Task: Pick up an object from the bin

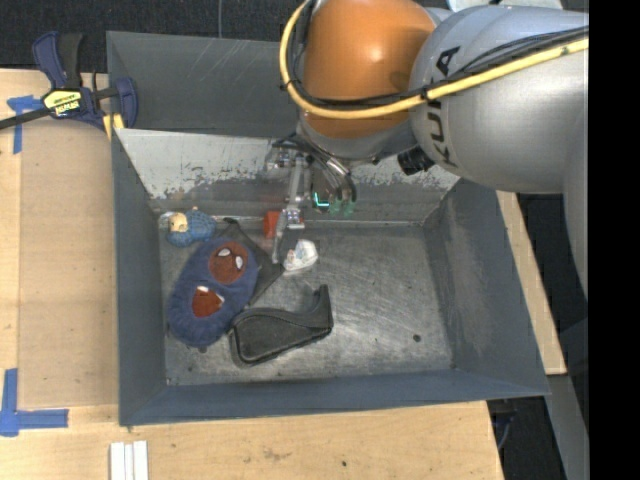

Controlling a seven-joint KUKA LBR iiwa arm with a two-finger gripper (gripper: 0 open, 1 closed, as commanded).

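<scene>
My gripper [296, 204] hangs near the bin's back wall, left of centre, under the arm's orange cover. Just below it on the bin floor lies a small white crumpled thing [300, 257]. A small red-orange piece [270, 223] sits beside the gripper's lower left, close to the back wall. To the left lies a blue plush toy [212, 290] with two red patches on top. Whether the gripper touches the white thing or the red-orange piece I cannot tell.
A dark grey, soft pouch-like thing [283, 330] lies at the front of the bin, against the plush toy's lower right. A small blue and yellow toy [185, 226] sits in the back left corner. The arm reaches in from the right.
</scene>
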